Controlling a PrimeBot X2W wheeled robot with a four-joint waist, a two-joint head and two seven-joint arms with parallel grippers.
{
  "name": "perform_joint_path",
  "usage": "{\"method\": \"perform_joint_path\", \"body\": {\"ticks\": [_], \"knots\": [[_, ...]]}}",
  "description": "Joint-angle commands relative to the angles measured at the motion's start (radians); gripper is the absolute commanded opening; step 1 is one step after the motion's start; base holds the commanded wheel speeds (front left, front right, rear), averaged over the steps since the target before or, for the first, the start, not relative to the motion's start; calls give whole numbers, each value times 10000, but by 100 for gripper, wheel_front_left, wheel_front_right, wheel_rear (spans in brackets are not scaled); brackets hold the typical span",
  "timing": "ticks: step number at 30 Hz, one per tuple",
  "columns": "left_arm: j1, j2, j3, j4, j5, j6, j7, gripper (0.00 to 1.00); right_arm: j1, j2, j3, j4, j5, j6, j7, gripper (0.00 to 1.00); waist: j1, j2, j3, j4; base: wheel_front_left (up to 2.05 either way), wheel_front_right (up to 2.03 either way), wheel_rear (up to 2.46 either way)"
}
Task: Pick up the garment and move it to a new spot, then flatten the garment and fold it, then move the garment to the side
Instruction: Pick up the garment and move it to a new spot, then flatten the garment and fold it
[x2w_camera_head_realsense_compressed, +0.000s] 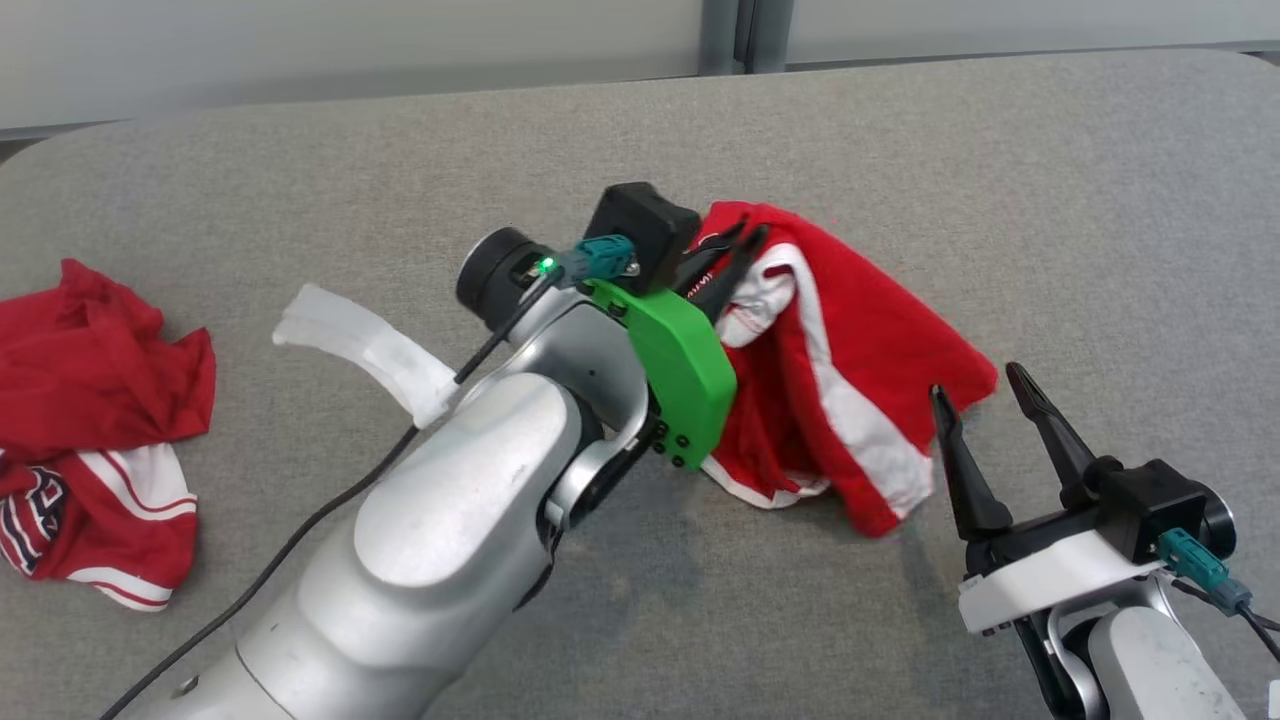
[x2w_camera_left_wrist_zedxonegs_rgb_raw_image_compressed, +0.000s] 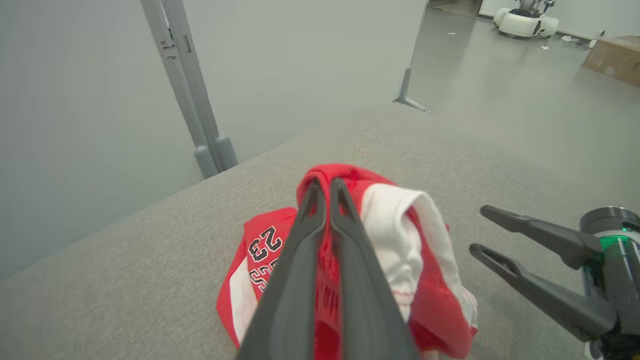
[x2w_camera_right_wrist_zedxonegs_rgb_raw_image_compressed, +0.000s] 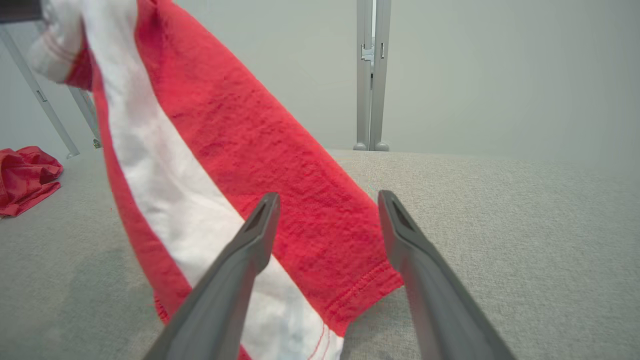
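1. Head view. Your left end effector (x2w_camera_head_realsense_compressed: 750, 235) is pressed together, pinching the top edge of the garment (x2w_camera_head_realsense_compressed: 850, 350), which is red with white stripes. The cloth is raised at that pinch and drapes down toward the robot's right, with its lower part hanging smooth. Your right end effector (x2w_camera_head_realsense_compressed: 975, 385) is spread wide and empty. Its tips are just beside the garment's low right corner, and I cannot tell if they touch it. A second red garment (x2w_camera_head_realsense_compressed: 90, 400) lies crumpled well apart, at the table's left edge.

2. Left wrist view. The left end effector (x2w_camera_left_wrist_zedxonegs_rgb_raw_image_compressed: 326, 184) is shut on a red fold at the crest of the garment (x2w_camera_left_wrist_zedxonegs_rgb_raw_image_compressed: 400, 235). Number print shows on the panel lower left. The right end effector (x2w_camera_left_wrist_zedxonegs_rgb_raw_image_compressed: 479, 229) stands open to the right of the cloth, apart from it.

3. Right wrist view. The right end effector (x2w_camera_right_wrist_zedxonegs_rgb_raw_image_compressed: 328, 200) has its jaws spread. The garment (x2w_camera_right_wrist_zedxonegs_rgb_raw_image_compressed: 240, 130) hangs as a slanted band from upper left, and its hemmed corner shows in the gap between the fingers. Depth is unclear, so I cannot say the corner is within the tips' reach.

4. Judgement. The long axis runs from the left pinch down to that free corner. The corner lies straight ahead of your right end effector, so the right arm is the nearer one. The next move probably calls for a short advance and a close on the hem.
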Motion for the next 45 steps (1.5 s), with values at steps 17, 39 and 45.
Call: {"method": "perform_joint_path", "body": {"ticks": [17, 39, 45], "knots": [[-835, -82, 344, 6538, -94, -35, -700, 0, -54, 191, 640, 119, 224, 1, -32, 100, 1, 0, 622, -1131, 0, 0, 0], [-428, -554, 478, 5598, -1748, 36, -3200, 100, 112, 498, 1384, 1604, 1432, 1, -33, 100, 1, 0, 301, -363, 0, 0, 0], [581, -279, 529, 4343, -1467, 842, -4236, 100, -338, 669, 1415, 2708, 1793, 1, -32, 100, 1, 0, 213, 148, 0, 0, 0]]}}
